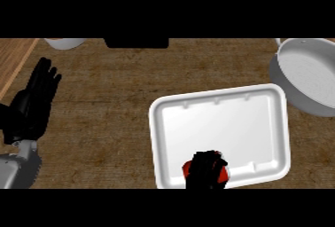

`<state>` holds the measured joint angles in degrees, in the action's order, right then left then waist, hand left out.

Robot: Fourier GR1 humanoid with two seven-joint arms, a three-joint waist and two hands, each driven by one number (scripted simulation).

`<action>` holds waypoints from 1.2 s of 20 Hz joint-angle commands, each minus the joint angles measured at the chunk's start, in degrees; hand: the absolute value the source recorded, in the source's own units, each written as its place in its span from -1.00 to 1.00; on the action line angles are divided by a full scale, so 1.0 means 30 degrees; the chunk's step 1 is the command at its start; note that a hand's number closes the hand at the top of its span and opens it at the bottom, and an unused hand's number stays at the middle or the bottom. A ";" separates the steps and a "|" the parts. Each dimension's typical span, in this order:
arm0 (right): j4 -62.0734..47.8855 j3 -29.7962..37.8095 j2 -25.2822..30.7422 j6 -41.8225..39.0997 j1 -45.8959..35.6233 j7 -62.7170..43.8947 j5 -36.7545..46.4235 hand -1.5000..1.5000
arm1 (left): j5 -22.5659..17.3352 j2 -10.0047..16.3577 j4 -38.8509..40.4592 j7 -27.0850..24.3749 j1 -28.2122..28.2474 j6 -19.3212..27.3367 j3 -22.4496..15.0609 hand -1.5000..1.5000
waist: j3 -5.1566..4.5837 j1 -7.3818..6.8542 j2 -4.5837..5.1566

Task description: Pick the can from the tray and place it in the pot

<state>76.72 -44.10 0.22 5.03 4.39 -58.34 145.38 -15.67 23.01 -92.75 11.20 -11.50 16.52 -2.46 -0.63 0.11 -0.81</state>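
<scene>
Left hand [36, 99] is resting open at the left edge, fingers straight and pointing up, holding nothing. Along the top edge a pale round dish [64, 42] and a black block [137, 43] are sitting. Both are cut off by the frame, and neither looks like part of the job.

The white tray [216, 115] is lying centre-right on the brown counter [104, 111]. The only thing in it is the red can [188, 167], down at the tray's near edge. Right hand [208, 170] is showing at the lower edge over the tray. Its fingers are curling round the can and hiding most of it, with only red slivers peeking out on either side. Cannot tell whether the can is sitting on the tray floor or lifting clear of it.

The pot [278, 73] is sitting at the upper right, just beside the tray's far right corner and partly cut by the frame. Nothing is showing inside it.

Progress, as a judgement: early. The grasp looks made or nearly made, and that is all. The can is not yet out of the tray. Lifting it, carrying it up and right over the pot rim, and letting go inside are all left to do.
</scene>
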 commanded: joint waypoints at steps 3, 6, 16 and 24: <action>-0.0020 -0.0057 0.0796 0.3111 0.2119 0.3974 -0.5388 1.00 | 0.0089 -0.0024 0.0211 -0.0099 -0.0306 -0.0272 0.0126 0.00 | 0.0241 -0.0195 0.0540; 0.0651 -0.1460 -0.0040 0.2920 0.4084 0.6459 -0.8557 1.00 | 0.0216 -0.0481 -0.0388 -0.0428 -0.0460 -0.0139 -0.0340 0.00 | 0.0392 -0.1164 0.1497; 0.8364 -0.3618 0.2595 0.3109 0.7404 1.1250 -1.5980 1.00 | 0.0187 -0.0682 -0.0477 -0.0206 -0.0916 -0.0309 -0.0727 0.00 | 0.0365 -0.1474 0.1158; 1.7218 -0.0747 0.5012 0.3724 0.5984 1.3707 -2.3418 1.00 | 0.0623 -0.0769 0.0280 -0.0474 -0.0433 -0.0020 -0.0700 0.00 | 0.0302 -0.0686 0.0697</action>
<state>113.59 -52.27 11.69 16.54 24.34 -20.57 86.21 -14.52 21.02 -92.71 10.11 -12.97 16.18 -4.10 0.07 -2.73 1.33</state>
